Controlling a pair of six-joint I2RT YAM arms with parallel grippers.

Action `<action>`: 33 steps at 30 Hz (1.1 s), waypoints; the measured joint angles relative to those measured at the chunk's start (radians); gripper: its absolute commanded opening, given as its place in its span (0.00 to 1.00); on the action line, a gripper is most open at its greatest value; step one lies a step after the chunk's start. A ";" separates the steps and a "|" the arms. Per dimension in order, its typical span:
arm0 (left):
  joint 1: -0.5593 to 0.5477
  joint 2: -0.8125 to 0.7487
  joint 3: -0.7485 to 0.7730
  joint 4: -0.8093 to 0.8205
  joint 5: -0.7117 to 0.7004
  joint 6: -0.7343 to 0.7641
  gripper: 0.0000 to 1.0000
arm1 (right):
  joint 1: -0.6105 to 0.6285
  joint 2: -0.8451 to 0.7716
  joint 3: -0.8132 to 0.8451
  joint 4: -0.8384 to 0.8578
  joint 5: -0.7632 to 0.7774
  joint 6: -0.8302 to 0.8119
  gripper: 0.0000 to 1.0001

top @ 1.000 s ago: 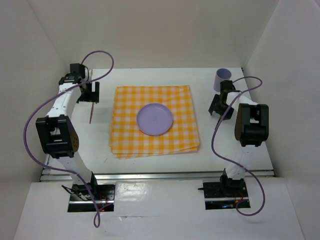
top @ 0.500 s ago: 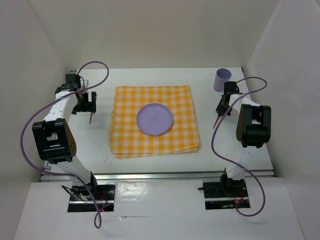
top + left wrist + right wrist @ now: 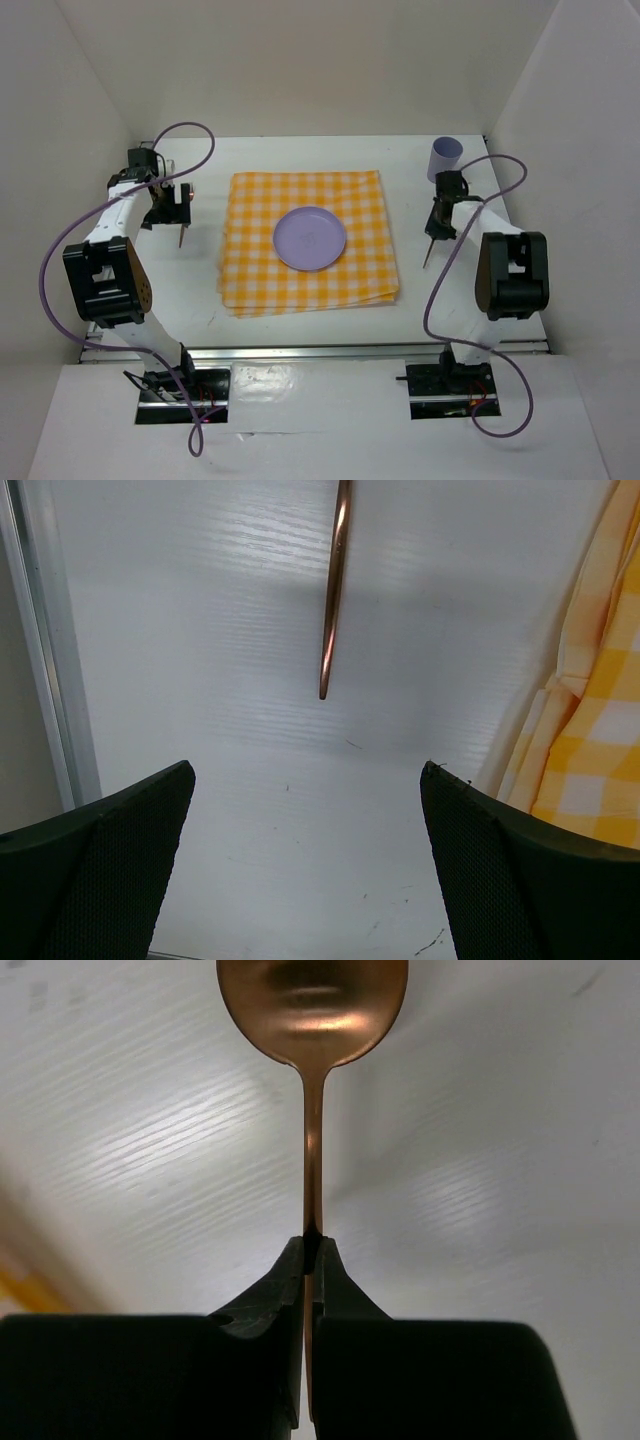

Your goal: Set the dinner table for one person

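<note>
Dinner table [image 3: 200,290] fills the view, checked cloth [image 3: 260,280] at its centre, plate [image 3: 310,238] on that. Right gripper [image 3: 312,1250] pinched tight on spoon [image 3: 312,1000] handle near table's right edge: carry it level, lay it parallel just beside the plate. Left gripper [image 3: 307,775] wide open, empty, over a copper handle [image 3: 335,590] near left edge. No writing readable

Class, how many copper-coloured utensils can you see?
2: a spoon held by the right gripper, right of the checked cloth; a second utensil lying on the table left of it.

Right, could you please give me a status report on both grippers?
Right gripper shut on copper spoon, by handle. Left gripper open; copper utensil lies ahead on dinner table beside checked cloth. Plate on cloth, nothing in the way.
</note>
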 measured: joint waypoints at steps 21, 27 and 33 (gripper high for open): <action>0.014 0.000 0.000 0.000 0.000 0.000 0.99 | 0.500 0.070 0.071 0.014 -0.044 0.037 0.00; 0.014 0.000 0.000 0.000 0.000 0.001 0.99 | 0.520 0.080 0.071 0.014 -0.062 0.087 0.00; 0.019 0.000 0.000 0.000 0.000 0.001 0.99 | 0.520 0.116 0.080 0.013 -0.064 0.106 0.01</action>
